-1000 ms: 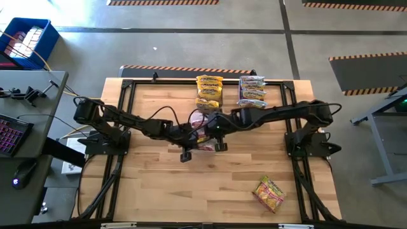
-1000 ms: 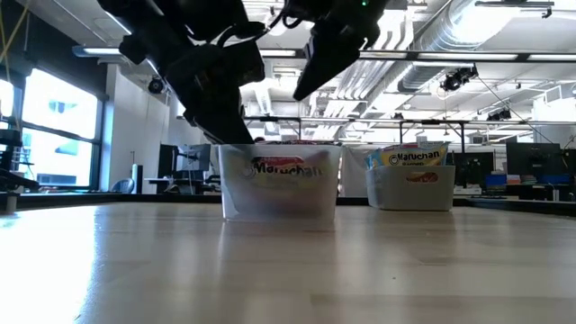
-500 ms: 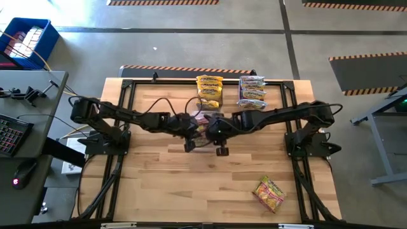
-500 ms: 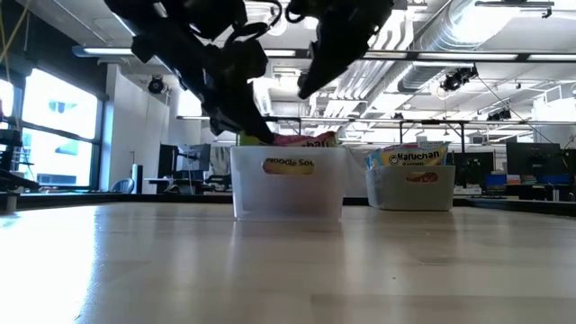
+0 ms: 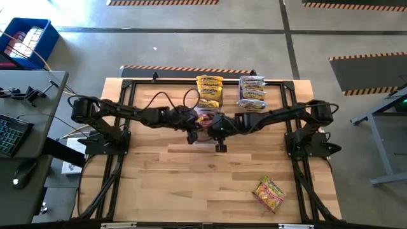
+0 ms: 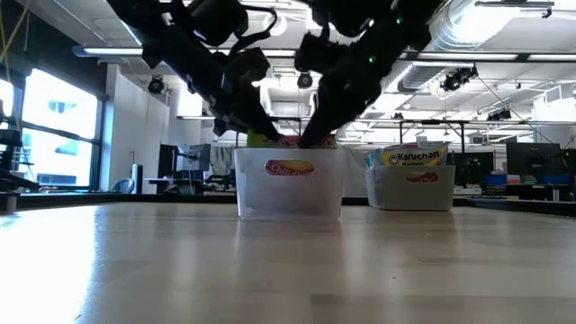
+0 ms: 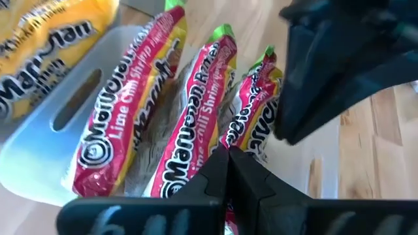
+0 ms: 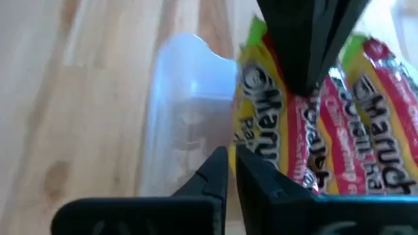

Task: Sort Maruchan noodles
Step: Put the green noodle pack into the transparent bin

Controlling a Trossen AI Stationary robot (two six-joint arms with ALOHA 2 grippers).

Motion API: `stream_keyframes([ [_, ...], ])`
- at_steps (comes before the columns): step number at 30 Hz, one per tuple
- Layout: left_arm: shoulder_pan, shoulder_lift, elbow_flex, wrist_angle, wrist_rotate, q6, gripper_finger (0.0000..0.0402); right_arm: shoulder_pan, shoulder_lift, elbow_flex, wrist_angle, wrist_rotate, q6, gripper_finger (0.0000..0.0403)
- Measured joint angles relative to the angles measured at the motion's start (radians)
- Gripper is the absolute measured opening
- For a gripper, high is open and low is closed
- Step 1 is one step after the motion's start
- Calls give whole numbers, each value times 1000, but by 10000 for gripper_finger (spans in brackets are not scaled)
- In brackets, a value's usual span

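Note:
Several red-and-green Maruchan noodles packets (image 7: 196,111) stand on edge in a clear bin (image 6: 288,193) at the table's middle. Both grippers meet over this bin. My left gripper (image 7: 228,156) is shut, its tips down among the packets' upper edges (image 6: 261,135). My right gripper (image 8: 232,156) is shut too, and its tips dip in by the bin's wall (image 8: 186,104) and the outermost packet (image 8: 258,111). A bin of yellow packets (image 5: 210,91) and a bin of silvery packets (image 5: 252,92) stand at the far edge. One yellow packet (image 5: 269,194) lies loose at the near right. My left gripper's shut fingertips come slanting down from the table's left onto the top edge of the middle red packet (image 7: 215,140); whether they touch it, I cannot tell. My right gripper's shut fingertips slant down from the right beside the outermost packet's edge (image 8: 251,140); touch cannot be told.
The two arms cross close together over the middle bin, each gripper showing in the other's wrist view. A black frame (image 5: 127,86) runs around the table's edges. Bare wood lies at the near left and around the loose packet.
My right gripper has sunk from above the bin down to its packets. My left gripper has swung toward the table's far edge. The bin has slid a little the same way, and a packet leaning on its near wall now shows lower behind it.

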Motion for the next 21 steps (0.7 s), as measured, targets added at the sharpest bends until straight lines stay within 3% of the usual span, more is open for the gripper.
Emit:
stream_keyframes([
  [5, 14, 0, 0, 13, -1, -9, 0, -31, 5, -36, 42, -56, -2, 7],
  [21, 40, 0, 0, 9, -16, -20, 2, -95, 75, -70, 181, -56, 17, 0],
])
